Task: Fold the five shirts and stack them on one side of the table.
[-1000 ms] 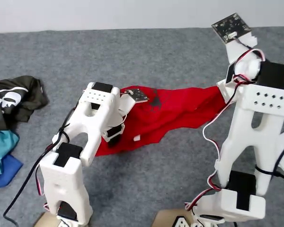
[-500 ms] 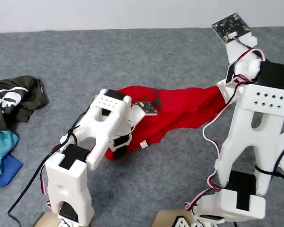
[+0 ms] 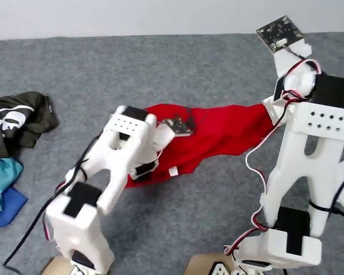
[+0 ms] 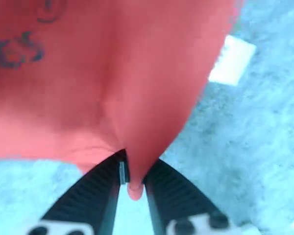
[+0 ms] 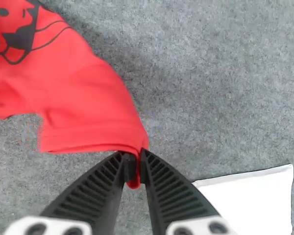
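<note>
A red shirt point(image 3: 218, 137) with a dark print lies stretched across the middle of the grey table, held at both ends. My left gripper point(image 4: 132, 182) is shut on a pinched fold of the red shirt point(image 4: 112, 83) at its left end, under the left arm point(image 3: 129, 146). My right gripper point(image 5: 133, 172) is shut on the hem corner of the red shirt point(image 5: 63, 93) at its right end, by the right arm point(image 3: 309, 114). A white label point(image 3: 173, 172) hangs from the shirt's near edge.
A dark shirt with a white skull print point(image 3: 14, 117), a teal shirt point(image 3: 1, 177) and a blue shirt point(image 3: 3, 209) are piled at the left edge. Bare grey table point(image 3: 160, 69) stretches behind the red shirt. A white shirt point(image 5: 250, 200) lies near the right gripper.
The left arm has just shut its gripper on its end of the red shirt. The right arm has stayed in place.
</note>
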Tool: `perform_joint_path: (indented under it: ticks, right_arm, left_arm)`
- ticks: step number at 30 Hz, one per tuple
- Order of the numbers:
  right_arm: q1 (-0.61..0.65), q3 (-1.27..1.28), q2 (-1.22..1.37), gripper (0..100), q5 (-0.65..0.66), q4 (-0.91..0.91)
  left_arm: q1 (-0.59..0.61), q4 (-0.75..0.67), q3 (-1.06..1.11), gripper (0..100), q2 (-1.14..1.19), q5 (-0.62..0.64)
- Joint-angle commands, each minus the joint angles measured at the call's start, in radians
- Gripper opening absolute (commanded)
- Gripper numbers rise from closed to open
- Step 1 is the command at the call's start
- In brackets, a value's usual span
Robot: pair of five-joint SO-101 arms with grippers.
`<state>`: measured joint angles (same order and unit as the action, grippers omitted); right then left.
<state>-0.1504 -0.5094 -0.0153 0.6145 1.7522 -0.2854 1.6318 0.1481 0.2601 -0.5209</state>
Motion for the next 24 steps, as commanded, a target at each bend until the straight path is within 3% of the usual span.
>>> perform_joint_path:
  ticks: [1,13,18,24]
  right_arm:
    - [0.007,-0.011,-0.058,1.1,-0.003,0.042]
    - [0.068,-0.117,-0.22,1.1,0.02,0.024]
    - [0.09,-0.117,-0.331,1.1,0.031,-0.091]
    - [0.085,-0.153,-0.412,1.1,0.11,-0.269]
  left_arm:
    - [-0.005,0.071,-0.07,0,-0.173,-0.006]
    - [0.087,0.106,-0.288,0,-0.58,-0.003]
    - [0.167,0.083,-0.449,0,-0.635,-0.003]
    - [0.265,-0.048,-0.642,0,-0.64,0.092]
